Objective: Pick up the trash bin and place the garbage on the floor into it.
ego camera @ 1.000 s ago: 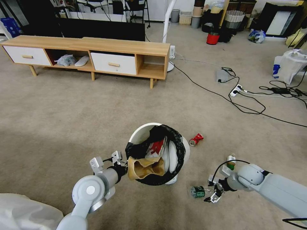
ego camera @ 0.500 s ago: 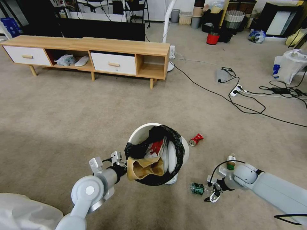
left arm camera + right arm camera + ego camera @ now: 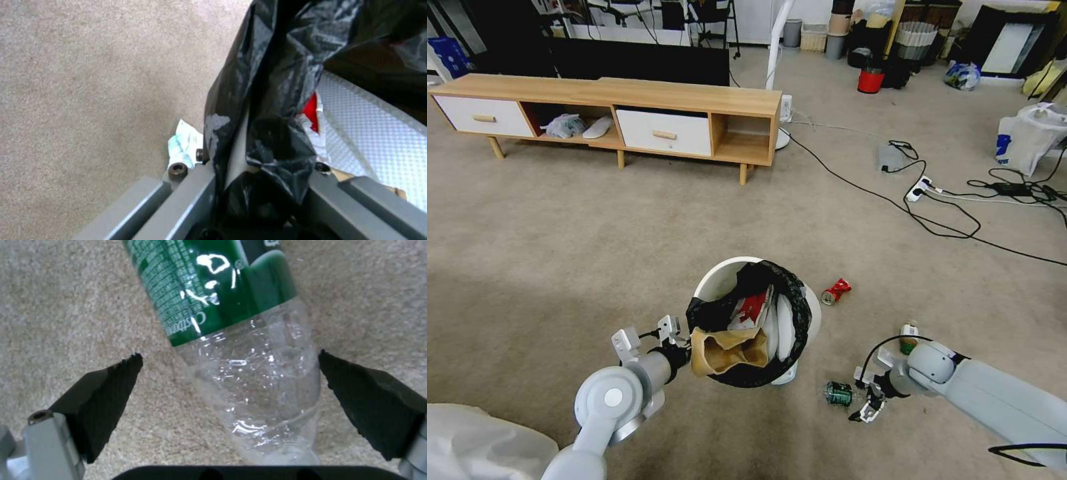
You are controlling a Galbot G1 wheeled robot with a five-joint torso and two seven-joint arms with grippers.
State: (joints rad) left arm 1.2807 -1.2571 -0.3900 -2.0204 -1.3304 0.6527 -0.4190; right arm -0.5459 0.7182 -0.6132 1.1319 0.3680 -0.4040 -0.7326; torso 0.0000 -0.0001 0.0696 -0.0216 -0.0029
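Observation:
My left gripper (image 3: 684,348) is shut on the near rim of the trash bin (image 3: 720,275), a white bin lined with a black bag (image 3: 267,100), which it holds tilted. Both grey fingers (image 3: 191,200) clamp the rim and the bag. A brown carton (image 3: 727,350) and a red-and-white wrapper (image 3: 752,308) sit inside. My right gripper (image 3: 229,355) is open low over the floor (image 3: 594,253), its black pads (image 3: 106,396) on either side of the clear end of a green-labelled bottle (image 3: 249,366) (image 3: 839,393). A crushed red can (image 3: 836,291) and a small pale-capped bottle (image 3: 908,337) lie nearby on the carpet.
A low wooden cabinet (image 3: 627,113) stands at the back left. Cables and a power strip (image 3: 920,190) run across the right side, near a large white plastic bag (image 3: 1027,140). A red bucket (image 3: 870,80) sits far back. A crumpled tissue (image 3: 184,146) lies under the bin's rim.
My right arm has moved slightly left, bringing its open fingers around the bottle's clear end. The left arm and the bin have stayed in place.

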